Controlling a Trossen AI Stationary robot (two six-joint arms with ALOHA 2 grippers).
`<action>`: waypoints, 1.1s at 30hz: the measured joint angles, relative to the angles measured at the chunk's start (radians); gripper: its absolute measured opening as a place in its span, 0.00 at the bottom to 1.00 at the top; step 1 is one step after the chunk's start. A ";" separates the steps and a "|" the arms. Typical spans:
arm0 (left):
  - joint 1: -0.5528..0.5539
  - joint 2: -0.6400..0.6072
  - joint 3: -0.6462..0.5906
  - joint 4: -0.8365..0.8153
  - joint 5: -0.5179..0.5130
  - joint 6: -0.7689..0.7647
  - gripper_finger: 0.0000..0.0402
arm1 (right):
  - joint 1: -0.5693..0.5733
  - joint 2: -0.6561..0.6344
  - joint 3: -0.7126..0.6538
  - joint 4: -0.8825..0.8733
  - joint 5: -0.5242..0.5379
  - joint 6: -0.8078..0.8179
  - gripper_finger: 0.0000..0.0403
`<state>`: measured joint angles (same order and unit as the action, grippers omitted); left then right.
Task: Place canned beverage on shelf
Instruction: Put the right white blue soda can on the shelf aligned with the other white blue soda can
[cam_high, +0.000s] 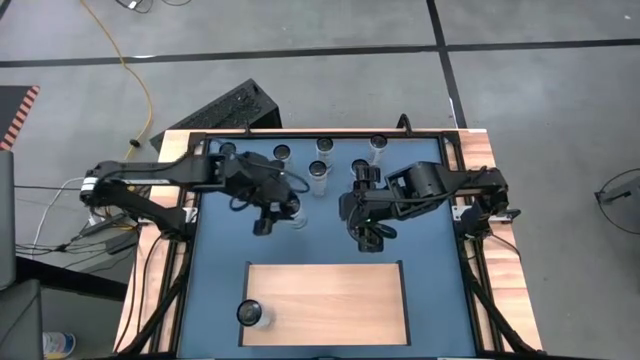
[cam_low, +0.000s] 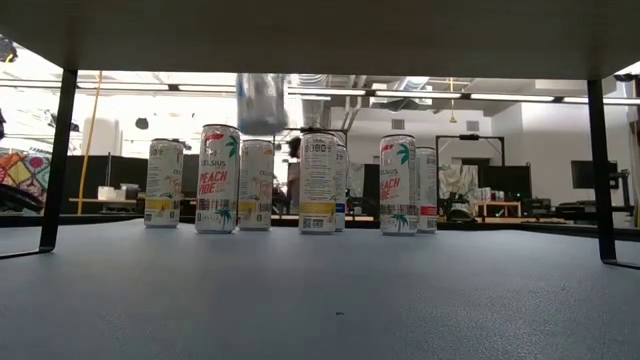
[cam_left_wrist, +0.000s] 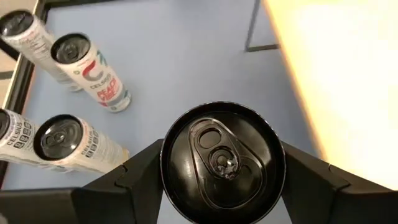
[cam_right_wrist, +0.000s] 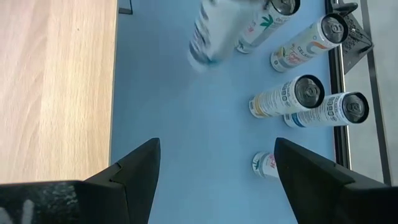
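Note:
My left gripper (cam_high: 285, 213) is shut on a drink can with a black top (cam_left_wrist: 222, 163), held over the blue surface short of the shelf. In the low view the can (cam_low: 262, 100) hangs above the standing cans. The shelf (cam_high: 325, 300), a pale wooden panel, lies at the near middle and carries one can (cam_high: 252, 315) at its near left corner. It also shows in the left wrist view (cam_left_wrist: 348, 74). My right gripper (cam_high: 368, 235) is open and empty, just beyond the shelf's far edge. Its wrist view (cam_right_wrist: 214, 180) shows blue surface between the fingers, and part of a can by the right-hand finger's tip. My left gripper pinches the can between its two fingers, one on each side of the can's wall just below the top rim (cam_left_wrist: 169, 177). The fingers come slanting down from the table's left side. The can is upright and lifted clear of the blue surface.
Several cans stand on the blue surface toward the far edge (cam_high: 318, 172), (cam_high: 360, 168), (cam_high: 282, 153); they show in a row in the low view (cam_low: 317, 180). Dark shelf legs (cam_low: 55, 160), (cam_low: 600, 170) stand at the sides. Most of the shelf top is bare wood.

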<state>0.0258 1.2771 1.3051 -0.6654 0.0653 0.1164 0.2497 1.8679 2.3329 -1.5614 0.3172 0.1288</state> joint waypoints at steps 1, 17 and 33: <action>-0.014 -0.013 0.016 -0.020 -0.004 -0.008 0.59 | 0.000 -0.001 0.000 -0.006 0.000 0.003 0.74; -0.359 -0.125 0.147 -0.223 -0.232 -0.163 0.59 | 0.000 -0.002 0.001 -0.007 0.000 0.022 0.74; -0.636 -0.056 0.146 -0.231 -0.410 -0.302 0.61 | 0.000 -0.002 0.001 0.003 0.000 0.032 0.74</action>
<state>-0.6103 1.2209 1.4513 -0.8960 -0.3449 -0.1854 0.2493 1.8656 2.3337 -1.5580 0.3171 0.1609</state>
